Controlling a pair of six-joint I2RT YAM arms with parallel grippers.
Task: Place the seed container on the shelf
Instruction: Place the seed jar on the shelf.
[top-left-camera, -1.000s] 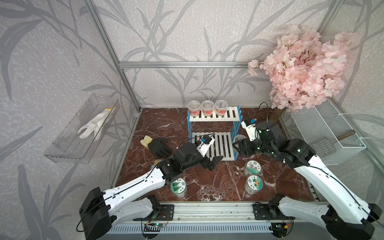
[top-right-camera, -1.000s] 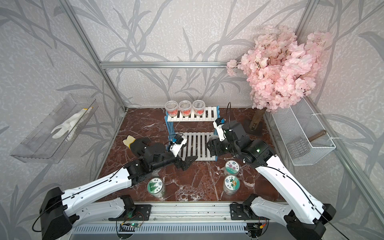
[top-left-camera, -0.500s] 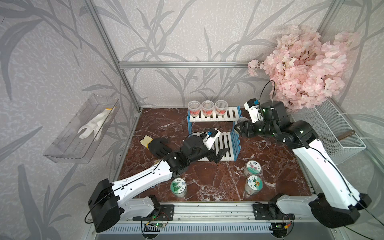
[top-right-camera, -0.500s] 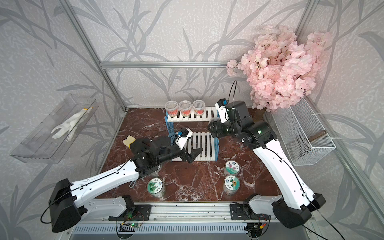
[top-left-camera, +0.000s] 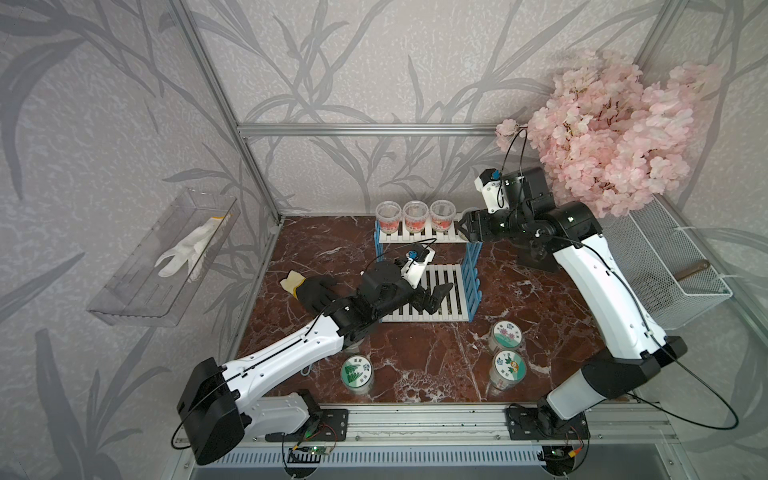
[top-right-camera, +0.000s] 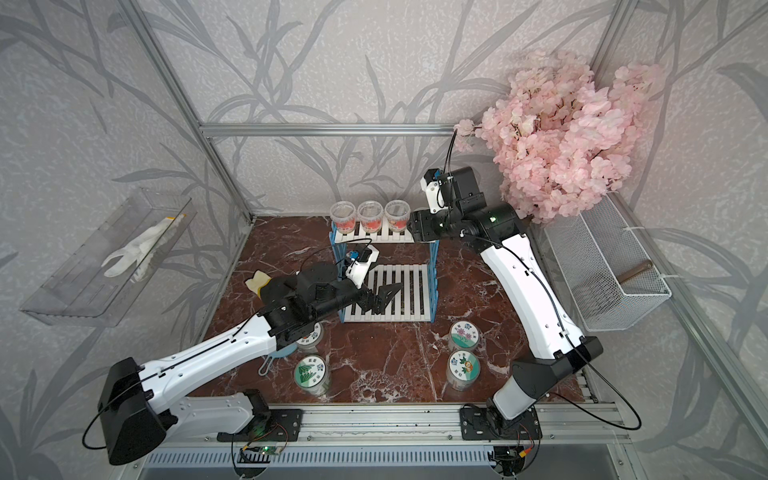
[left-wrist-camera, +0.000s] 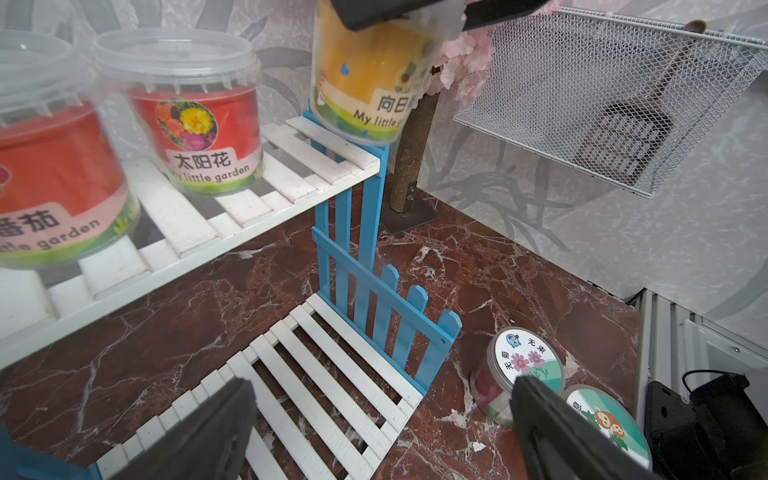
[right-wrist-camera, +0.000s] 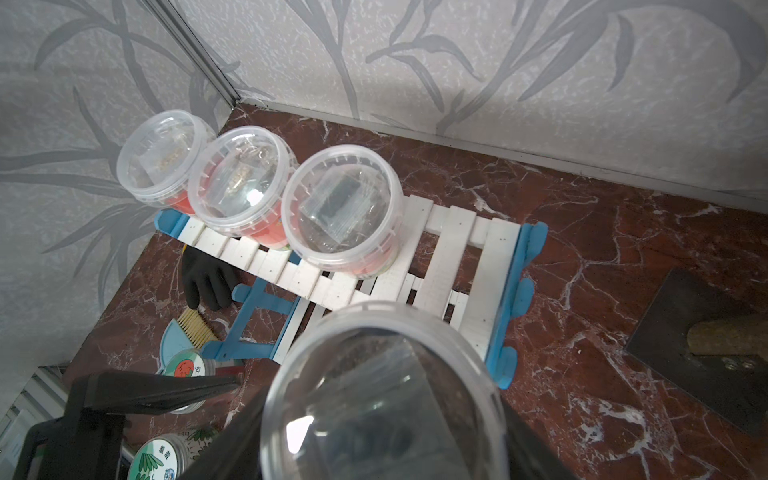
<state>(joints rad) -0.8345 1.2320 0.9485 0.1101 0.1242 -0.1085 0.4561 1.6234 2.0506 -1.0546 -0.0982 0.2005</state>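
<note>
The seed container (left-wrist-camera: 370, 75) is held clamped in the right gripper (top-left-camera: 468, 227) just above the free end of the upper tier of the shelf (left-wrist-camera: 376, 303), the left gripper (top-left-camera: 434, 298) spread open over the lower tier — a base left overhanging the end slat could be tipped off when released.

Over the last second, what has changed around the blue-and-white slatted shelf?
The right gripper, shut on the yellow-labelled clear tub, rose from beside the lower tier to the shelf's upper tier. The open left gripper advanced over the lower tier. Three red-labelled clear tubs stayed.
</note>
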